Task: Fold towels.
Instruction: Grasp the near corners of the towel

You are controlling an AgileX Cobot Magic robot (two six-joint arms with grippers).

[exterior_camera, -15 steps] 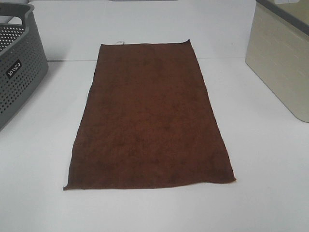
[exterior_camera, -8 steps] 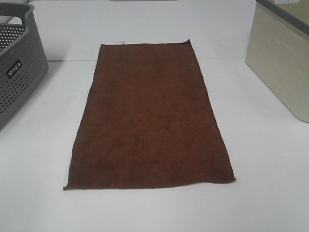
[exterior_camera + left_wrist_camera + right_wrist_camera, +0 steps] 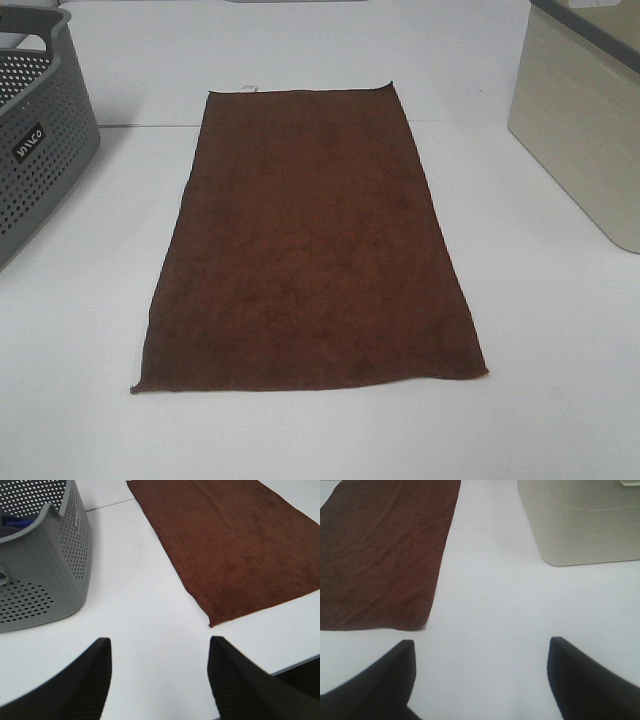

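Note:
A dark reddish-brown towel [image 3: 312, 240] lies flat and unfolded in the middle of the white table, long side running away from me, with a small white tag [image 3: 249, 88] at its far left corner. No arm shows in the exterior high view. In the left wrist view my left gripper [image 3: 159, 652] hovers open over bare table, short of the towel's [image 3: 235, 545] near left corner. In the right wrist view my right gripper [image 3: 481, 655] is open over bare table, short of the towel's [image 3: 380, 550] near right corner. Nothing is between either pair of fingers.
A grey perforated basket [image 3: 35, 140] stands at the left edge of the table, also seen in the left wrist view as the basket [image 3: 45, 565] with something blue inside. A beige bin [image 3: 580, 120] stands at the right, close to the right gripper's side [image 3: 580, 520].

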